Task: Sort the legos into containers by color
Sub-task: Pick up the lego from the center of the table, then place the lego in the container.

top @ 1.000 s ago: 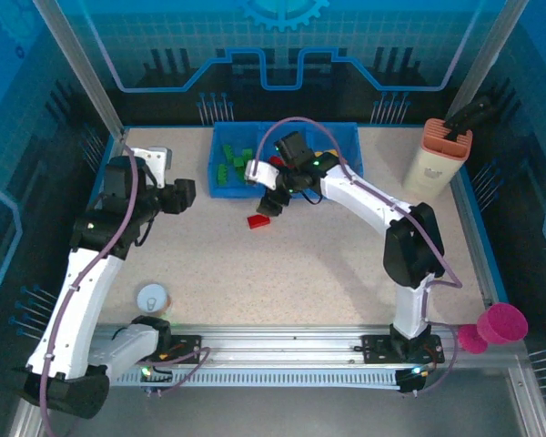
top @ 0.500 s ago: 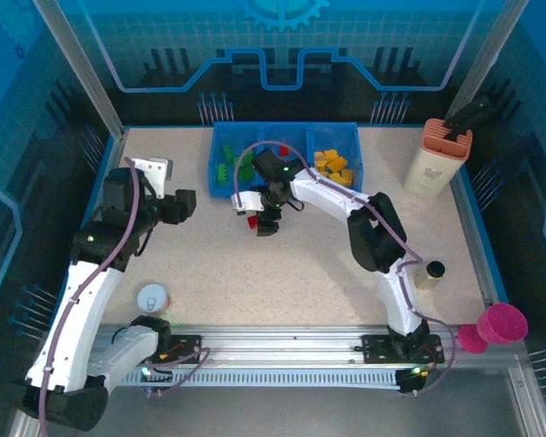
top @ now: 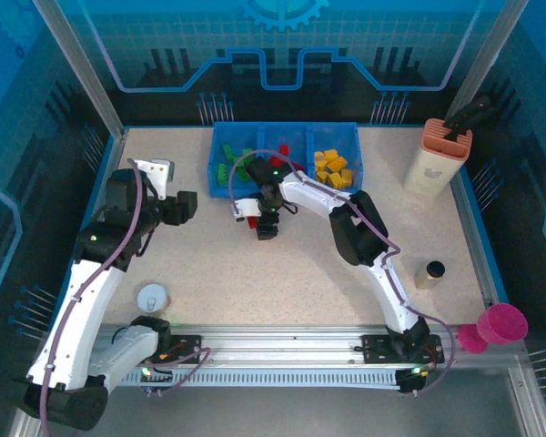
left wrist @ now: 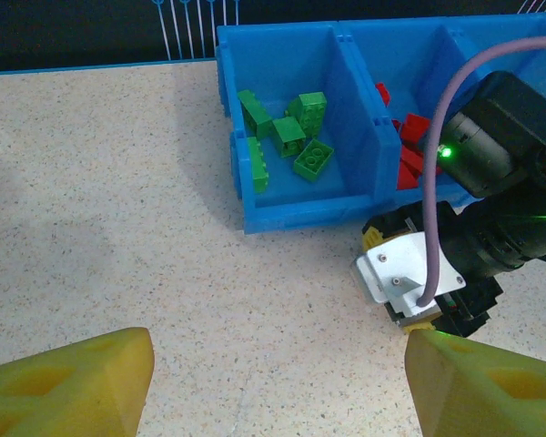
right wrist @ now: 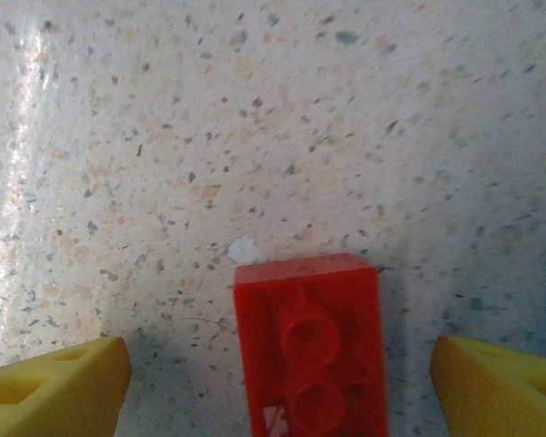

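Note:
A red lego [right wrist: 311,350] lies flat on the speckled table, studs down. My right gripper [right wrist: 278,391] stands low over it, open, with a yellow finger on each side and neither touching the brick. From above, the right gripper [top: 267,221] is just in front of the blue tray [top: 284,127], with the red lego [top: 252,219] at its left. The tray holds green legos [top: 232,164] in the left compartment, red legos [top: 278,168] in the middle and yellow legos [top: 330,168] on the right. My left gripper [top: 189,204] hovers open and empty left of the tray.
A beige-and-salmon holder [top: 439,157] stands at the back right. A small dark-topped cylinder [top: 429,273] sits on the right, a white round cup [top: 152,298] near the left arm's base, and a pink cup [top: 501,323] off the table's right front corner.
My right gripper has moved from the tray's front edge down to the table, over the red lego. The left arm has barely shifted.

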{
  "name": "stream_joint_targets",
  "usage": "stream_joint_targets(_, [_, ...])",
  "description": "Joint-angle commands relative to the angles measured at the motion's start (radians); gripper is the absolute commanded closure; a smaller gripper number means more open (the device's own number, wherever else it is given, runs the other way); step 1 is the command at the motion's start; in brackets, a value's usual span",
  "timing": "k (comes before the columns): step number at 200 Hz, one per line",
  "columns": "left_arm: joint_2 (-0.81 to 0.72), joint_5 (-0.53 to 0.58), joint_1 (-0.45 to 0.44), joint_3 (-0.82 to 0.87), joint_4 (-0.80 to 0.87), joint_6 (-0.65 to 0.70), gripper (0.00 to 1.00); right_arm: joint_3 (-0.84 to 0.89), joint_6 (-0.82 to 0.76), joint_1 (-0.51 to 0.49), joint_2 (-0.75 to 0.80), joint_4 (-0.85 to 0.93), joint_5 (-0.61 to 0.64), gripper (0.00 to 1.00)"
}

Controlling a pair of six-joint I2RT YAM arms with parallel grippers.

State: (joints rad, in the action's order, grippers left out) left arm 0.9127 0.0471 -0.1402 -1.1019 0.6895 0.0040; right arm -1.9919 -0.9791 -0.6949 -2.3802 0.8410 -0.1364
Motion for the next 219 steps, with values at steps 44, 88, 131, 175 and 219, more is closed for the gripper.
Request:
stream_joint_targets(44, [0.003, 0.001, 0.010, 0.011, -0.031, 0.016, 0.26, -0.004, -0.004, -0.008, -0.026, 0.068, 0.021, 0.47])
stream_joint_targets(88, [0.006, -0.002, 0.010, 0.013, -0.033, 0.014, 0.26, 0.088, 0.099, 0.042, 0.101, -0.036, 0.023, 0.68])
stream_joint_targets(131, [0.015, -0.009, 0.010, 0.018, -0.044, 0.014, 0.26, 0.204, 0.216, 0.154, 0.283, -0.236, 0.038, 0.72])
stream_joint_targets(175, [0.022, -0.002, 0.011, 0.013, -0.042, 0.014, 0.26, 0.174, 0.274, 0.237, 0.257, -0.396, 0.202, 0.72])
stream_joint_targets(219, [0.049, 0.002, 0.011, 0.001, -0.028, 0.017, 0.26, 0.064, 0.292, 0.252, 0.136, -0.571, 0.353, 0.72])
